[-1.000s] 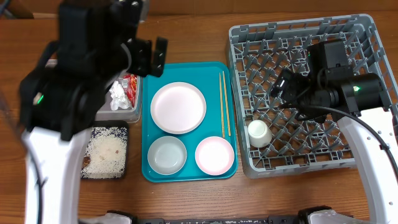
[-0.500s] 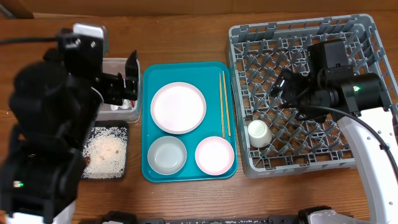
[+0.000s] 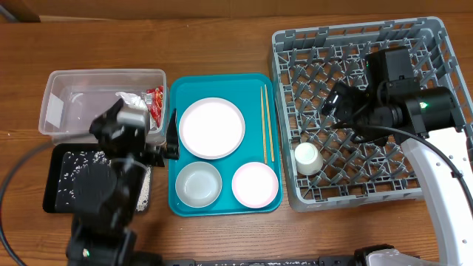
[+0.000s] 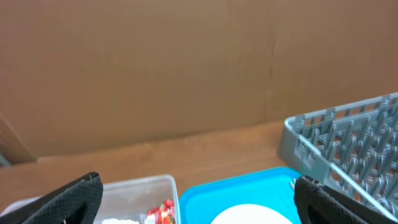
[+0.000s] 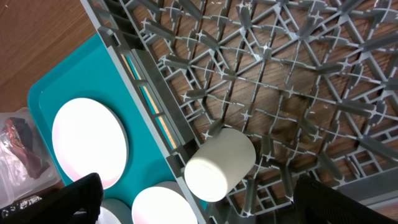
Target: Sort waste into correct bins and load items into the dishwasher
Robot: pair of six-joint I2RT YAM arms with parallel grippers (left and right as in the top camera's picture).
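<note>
The crumpled white and red-striped wrappers [image 3: 145, 103] lie in the clear tub [image 3: 81, 92]. Rice lies in the black tray [image 3: 63, 181], partly hidden by my left arm. The plate [image 3: 212, 127], whitish bowl [image 3: 198, 184], pink bowl [image 3: 255, 184] and chopsticks [image 3: 267, 122] rest on the teal tray [image 3: 177, 203]. The white cup [image 3: 307, 157] lies on its side in the grey rack [image 3: 436, 44]. My left gripper [image 4: 199, 205] is open and empty, above the gap between tub and teal tray. My right gripper [image 5: 208, 199] is open and empty, above the cup [image 5: 221, 163].
The rack's upright pegs [image 5: 267, 56] surround the cup. The rack wall [image 5: 149, 106] stands between the cup and the teal tray. Bare wooden table [image 3: 222, 37] lies behind the tub and tray.
My left arm has dropped back toward the front left, uncovering most of the clear tub and the left part of the black tray. The right arm and the cup have not moved.
</note>
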